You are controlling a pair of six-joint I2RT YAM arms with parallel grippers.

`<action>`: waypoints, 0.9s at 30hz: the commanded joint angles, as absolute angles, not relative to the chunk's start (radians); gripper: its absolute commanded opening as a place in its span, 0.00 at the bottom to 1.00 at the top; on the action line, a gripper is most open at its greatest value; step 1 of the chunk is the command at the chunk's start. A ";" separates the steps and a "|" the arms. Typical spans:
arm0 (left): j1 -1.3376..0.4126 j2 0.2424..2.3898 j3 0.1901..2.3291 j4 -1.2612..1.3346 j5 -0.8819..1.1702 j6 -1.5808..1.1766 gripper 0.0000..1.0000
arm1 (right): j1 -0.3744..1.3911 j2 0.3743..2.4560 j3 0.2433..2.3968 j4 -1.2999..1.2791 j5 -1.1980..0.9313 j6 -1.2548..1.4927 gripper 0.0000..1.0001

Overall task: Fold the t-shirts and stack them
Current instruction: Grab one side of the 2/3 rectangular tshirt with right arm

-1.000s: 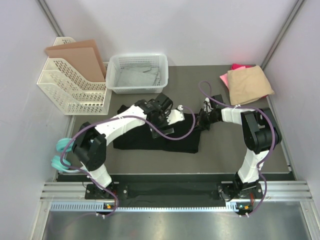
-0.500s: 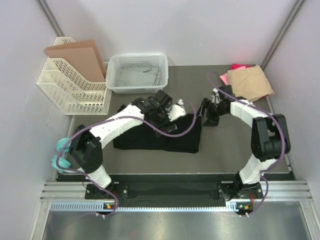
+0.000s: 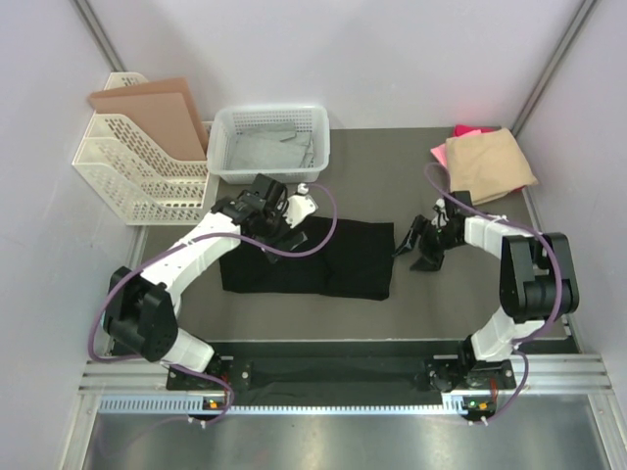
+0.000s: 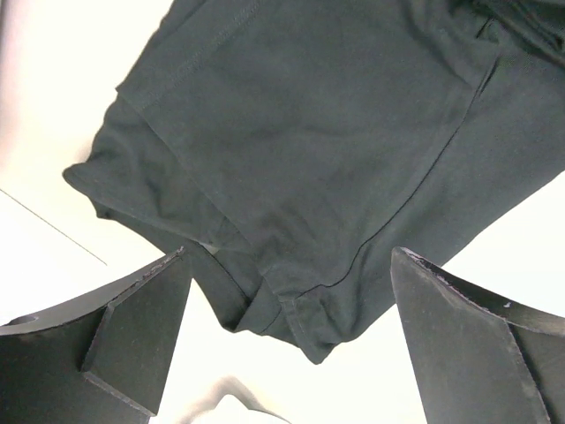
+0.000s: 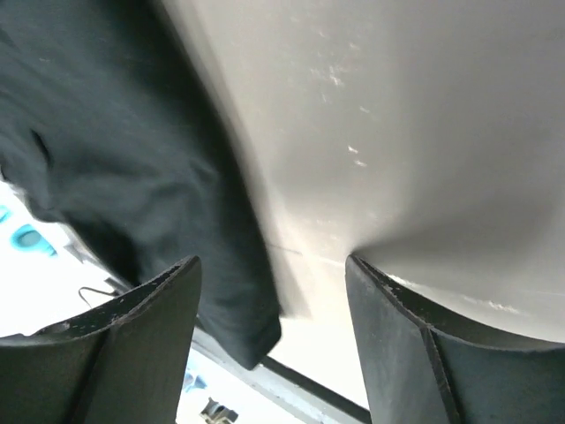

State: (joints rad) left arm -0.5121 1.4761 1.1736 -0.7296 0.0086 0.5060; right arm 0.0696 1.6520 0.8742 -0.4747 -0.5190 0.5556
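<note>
A black t-shirt (image 3: 313,259) lies folded in a flat rectangle at the middle of the table. My left gripper (image 3: 286,233) hovers open over its far left part. In the left wrist view the black t-shirt (image 4: 309,150) fills the upper picture and one corner shows between the fingers of the left gripper (image 4: 287,340), which hold nothing. My right gripper (image 3: 416,250) stands open just right of the shirt's right edge, apart from it. In the right wrist view the black t-shirt (image 5: 115,159) lies left of the empty right gripper (image 5: 274,344). A folded tan t-shirt (image 3: 487,162) rests on a pink t-shirt (image 3: 468,130) at the far right corner.
A white mesh basket (image 3: 269,142) stands at the back, just beyond the black shirt. A white file rack (image 3: 142,181) holding brown cardboard sheets (image 3: 152,110) stands at the back left. Walls close in on the left and right.
My right gripper opened, let go of the black shirt's right edge and drew off to the right. My left arm pulled back toward the far left. The shirt now lies flat.
</note>
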 commanded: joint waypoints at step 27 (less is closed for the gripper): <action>-0.465 1.453 1.091 -0.601 -0.083 0.523 0.99 | 0.204 1.608 0.764 -0.349 -0.388 0.687 0.00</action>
